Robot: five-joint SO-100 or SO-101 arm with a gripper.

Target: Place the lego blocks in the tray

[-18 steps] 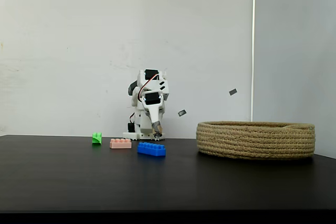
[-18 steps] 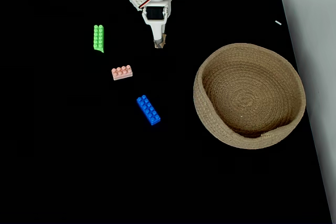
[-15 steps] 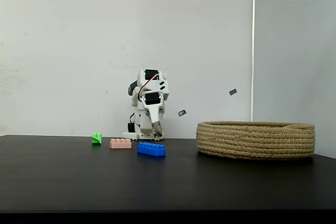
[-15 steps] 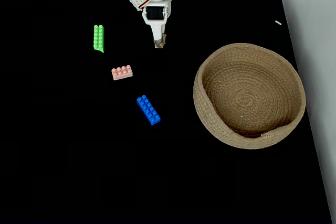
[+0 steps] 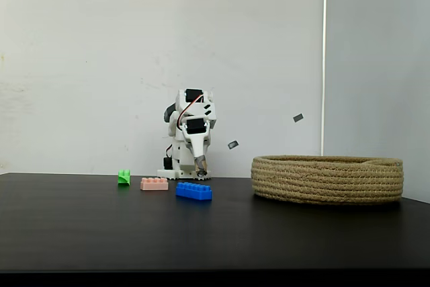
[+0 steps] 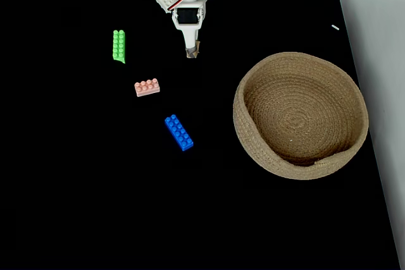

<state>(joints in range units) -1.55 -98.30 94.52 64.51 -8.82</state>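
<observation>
Nothing moved, three lego blocks (image 6: 147, 86), one tray (image 6: 253, 150)

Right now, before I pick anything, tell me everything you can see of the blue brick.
The blue brick is a long, glossy plastic block with two rows of round studs on top. It lies flat, studs up, on the black table, angled diagonally in the fixed view from above. Nothing touches it: the pink brick sits apart from it, the basket off to its right. In the low fixed view it is the brick nearest the camera.
</observation>
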